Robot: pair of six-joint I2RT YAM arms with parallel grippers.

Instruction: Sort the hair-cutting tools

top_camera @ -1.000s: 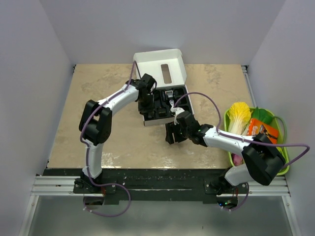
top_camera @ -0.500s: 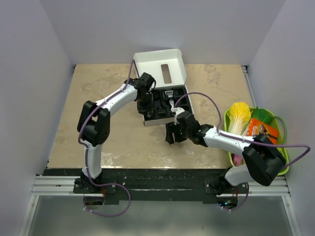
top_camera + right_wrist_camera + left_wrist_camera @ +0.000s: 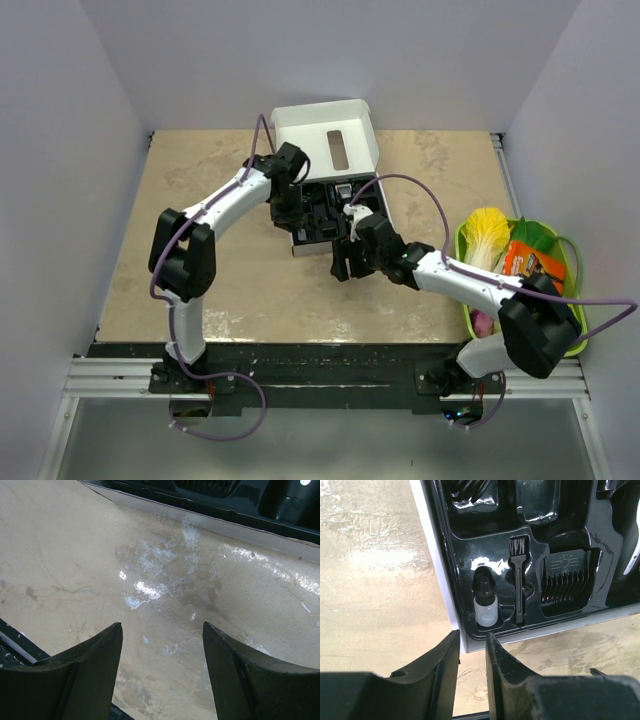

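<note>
Beige table (image 3: 232,265) — left claw (image 3: 472,635) narrow at the tray (image 3: 532,555) corner, right claw (image 3: 162,625) wide, seemingly empty.

The left wrist view cut the tray (image 3: 485,535) off at top and right, and the coiled cord (image 3: 470,486) with it. From above, arms (image 3: 230,200) hid much of it; its parts were too small to tell. The right wrist view caught only the box (image 3: 210,522) edge.

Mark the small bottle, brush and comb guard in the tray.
small bottle (image 3: 485,612), left wrist view, on its clear body.
brush (image 3: 519,590), left wrist view, on its handle.
comb guard (image 3: 565,586), left wrist view, on its teeth.
</note>
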